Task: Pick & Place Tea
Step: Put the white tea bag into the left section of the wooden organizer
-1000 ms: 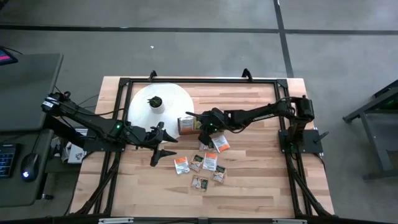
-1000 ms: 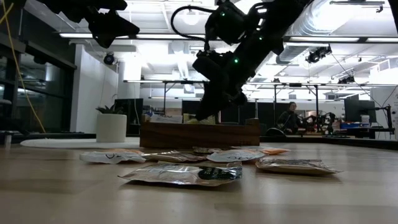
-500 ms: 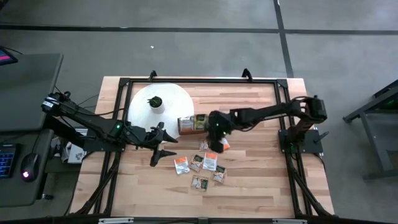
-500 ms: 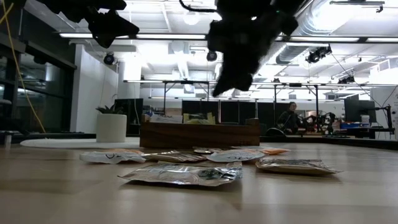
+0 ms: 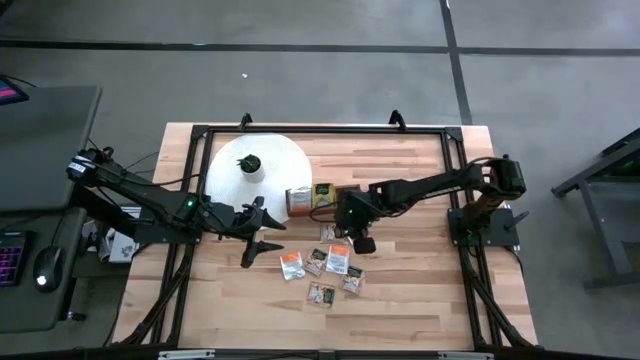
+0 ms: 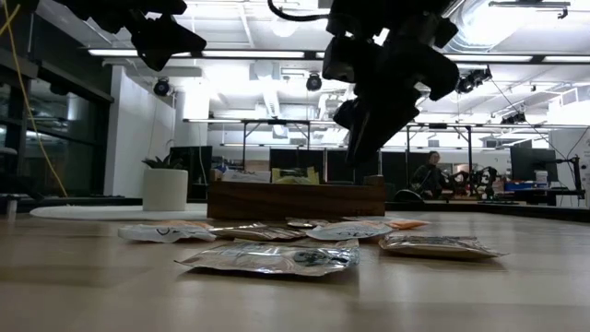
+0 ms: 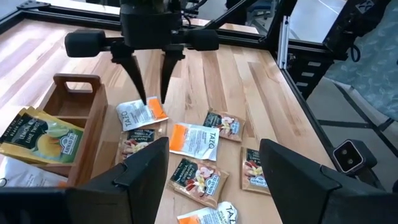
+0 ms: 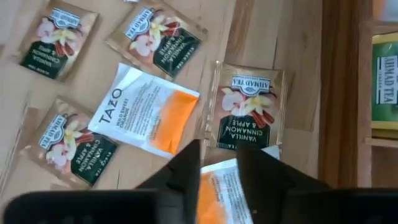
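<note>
1. Pale wooden planks form the table [image 5: 420, 290], framed by a black metal rail, on a grey concrete floor; a dark desk with a keyboard and a mouse [image 5: 45, 268] stands off the left side.
2. Beyond the table, the low view takes in a bright hall with strip lights, silver ducting and a seated person [image 6: 430, 175] far back.
3. Near the table's middle lies the brown wooden box [image 5: 318, 197], with green-and-yellow sachets [image 7: 37, 134] in one compartment; a white round disc [image 5: 255, 170] with a small potted plant sits just beside the box, toward the left arm.
4. Loose tea sachets [image 5: 325, 265] lie flat on the planks in front of the box, among them an orange-and-white one marked TAZO [image 8: 146, 115] and a brownish vanilla-cinnamon-apple one [image 8: 249, 109].
5. Above this cluster the right gripper [image 7: 148, 74] points down with its fingers parted and nothing between them; an orange-and-white sachet [image 7: 142, 113] lies just under the tips, beside the box's end.
6. To the left of the sachets the left gripper [image 5: 262, 238] hovers with its jaws wide apart, holding nothing.
7. Nothing lies between either gripper and the loose sachets.
</note>
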Available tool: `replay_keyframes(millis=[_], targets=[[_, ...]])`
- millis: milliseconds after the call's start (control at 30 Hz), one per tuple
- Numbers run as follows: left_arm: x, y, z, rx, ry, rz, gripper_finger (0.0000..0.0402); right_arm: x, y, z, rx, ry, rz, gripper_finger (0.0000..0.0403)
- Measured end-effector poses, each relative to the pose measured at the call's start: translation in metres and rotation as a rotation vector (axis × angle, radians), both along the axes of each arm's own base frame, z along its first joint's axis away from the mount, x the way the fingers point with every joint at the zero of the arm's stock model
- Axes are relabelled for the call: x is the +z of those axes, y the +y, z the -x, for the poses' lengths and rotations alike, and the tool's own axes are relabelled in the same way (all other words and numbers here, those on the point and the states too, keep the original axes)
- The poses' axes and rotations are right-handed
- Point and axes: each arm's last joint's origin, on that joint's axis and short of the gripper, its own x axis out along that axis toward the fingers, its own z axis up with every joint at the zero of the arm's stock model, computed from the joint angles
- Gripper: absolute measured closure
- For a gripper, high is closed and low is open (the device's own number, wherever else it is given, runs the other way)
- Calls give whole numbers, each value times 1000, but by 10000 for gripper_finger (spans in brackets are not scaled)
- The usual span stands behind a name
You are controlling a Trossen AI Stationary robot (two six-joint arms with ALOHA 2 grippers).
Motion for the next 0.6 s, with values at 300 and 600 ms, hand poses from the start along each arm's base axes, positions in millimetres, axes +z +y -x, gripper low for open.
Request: replay_keyframes(millis=[300,600], targets=[[0,0,0,-4,1,2,154,-29,-3,16,-41,62,75,185],[0,0,0,-7,1,3,154,-34,-16,18,-103,57,127,184]])
